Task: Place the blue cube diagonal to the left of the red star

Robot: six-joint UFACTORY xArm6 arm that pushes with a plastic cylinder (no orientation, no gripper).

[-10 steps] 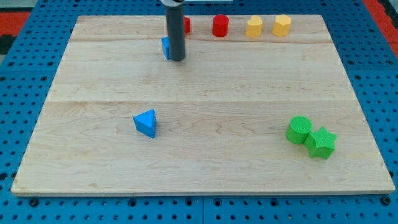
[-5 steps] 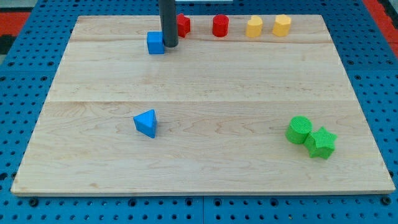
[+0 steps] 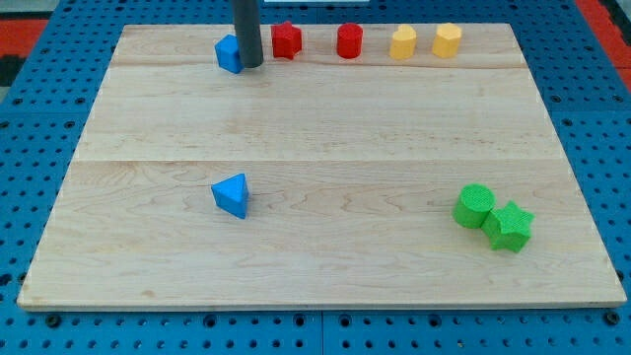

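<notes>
The blue cube [image 3: 229, 53] sits near the view's top edge of the wooden board [image 3: 315, 247], left of centre. My tip [image 3: 250, 65] touches the cube's right side, and the rod hides part of it. The red star [image 3: 286, 40] lies just right of the rod, slightly higher in the view than the cube, with a small gap between star and rod.
A red cylinder [image 3: 349, 41] and two yellow blocks [image 3: 402, 42] [image 3: 447, 39] stand in a row right of the star. A blue triangular block [image 3: 232, 194] lies at mid-left. A green cylinder [image 3: 474, 206] and a green star [image 3: 510, 226] touch at lower right.
My tip has moved left and towards the view's top, pushing the blue cube the same way. The red star is now fully uncovered to the rod's right.
</notes>
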